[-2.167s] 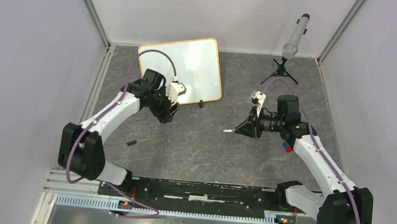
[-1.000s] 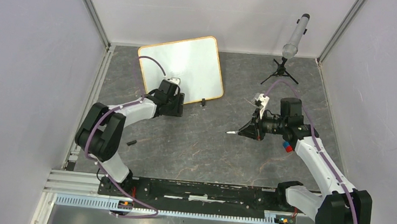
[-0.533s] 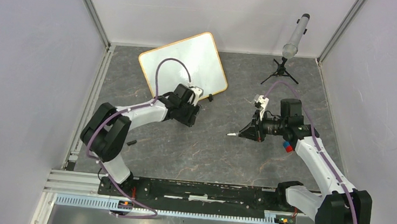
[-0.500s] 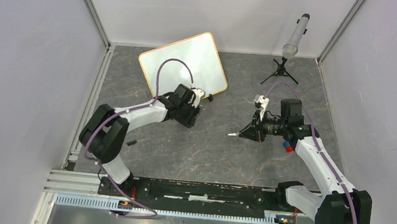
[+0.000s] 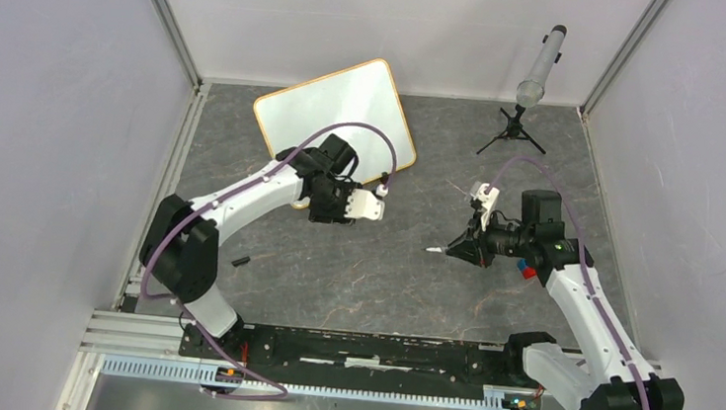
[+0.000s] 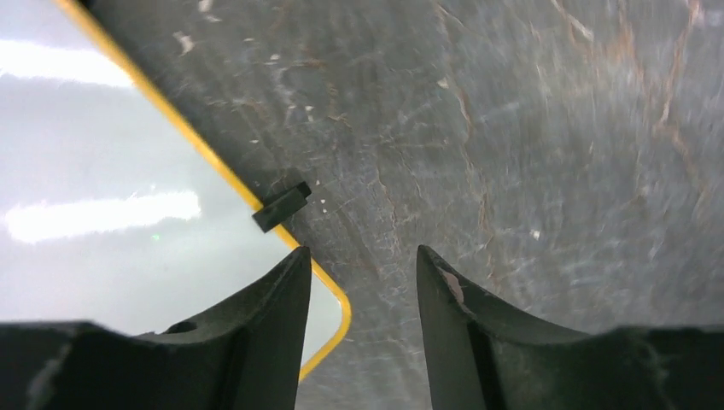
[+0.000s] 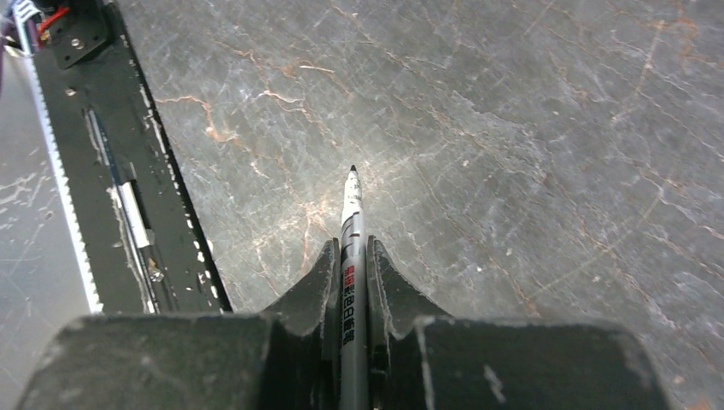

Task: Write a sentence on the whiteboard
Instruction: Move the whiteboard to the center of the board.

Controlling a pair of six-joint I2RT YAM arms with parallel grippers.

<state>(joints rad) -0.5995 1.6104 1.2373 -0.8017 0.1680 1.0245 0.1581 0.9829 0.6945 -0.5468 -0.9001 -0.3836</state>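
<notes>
left wrist: whiteboard (image 6: 102, 171) corner lies below the left gripper's (image 6: 363, 252) parted fingers (image 6: 273, 325).

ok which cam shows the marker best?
Right wrist. The marker runs up mid-frame, clamped between the right fingers, with its dark tip and red print readable. The top external view shows only its pale front end poking out of the fingers, too small for detail. The left wrist view doesn't show it.

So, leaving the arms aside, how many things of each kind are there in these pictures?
Whiteboard: 1
Marker, held in the right gripper: 1
Tripod with grey tube: 1
Small black pieces: 2
Small red-and-blue item: 1
Total: 6
</notes>
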